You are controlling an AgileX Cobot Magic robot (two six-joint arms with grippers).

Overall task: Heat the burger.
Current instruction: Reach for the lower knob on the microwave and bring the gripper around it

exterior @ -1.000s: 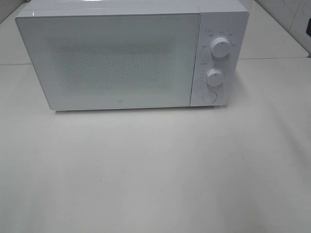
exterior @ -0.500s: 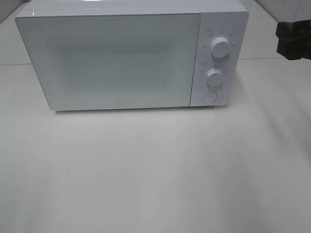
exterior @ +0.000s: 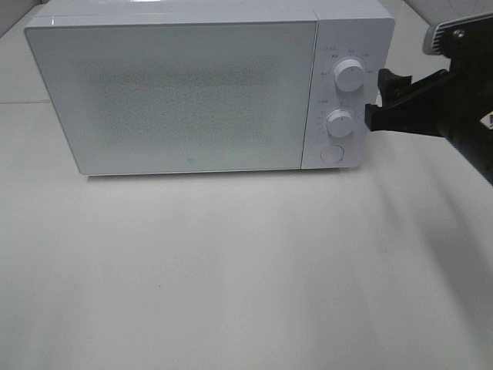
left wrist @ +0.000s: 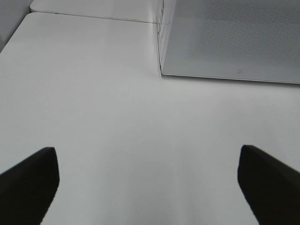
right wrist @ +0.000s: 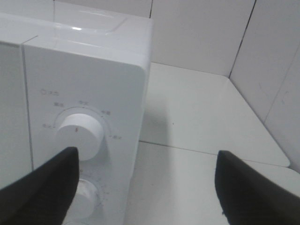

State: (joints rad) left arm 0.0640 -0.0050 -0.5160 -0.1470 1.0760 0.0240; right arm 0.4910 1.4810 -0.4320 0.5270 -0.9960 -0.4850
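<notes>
Right now my right gripper (exterior: 377,98) hangs wide open and empty just beside the dials (exterior: 350,76) of the closed white microwave (exterior: 192,92), my left gripper (left wrist: 147,187) gapes empty above the table (left wrist: 117,117), and I cannot tell where the burger is.

**Operator:** State the microwave (exterior: 343,27) finish.

**Technician:** White casing. The door (exterior: 177,96) is pale grey-white with a fine dotted mesh field. The upper knob (exterior: 350,76) and lower knob (exterior: 340,122) are white, ringed by small grey markings.

**Operator:** And your tooling?

**Technician:** My right gripper (exterior: 379,99) and my left gripper (left wrist: 150,187) are matte black. The table (exterior: 246,270) is off-white. The wall tiles (right wrist: 201,33) are white with dark joints.
</notes>
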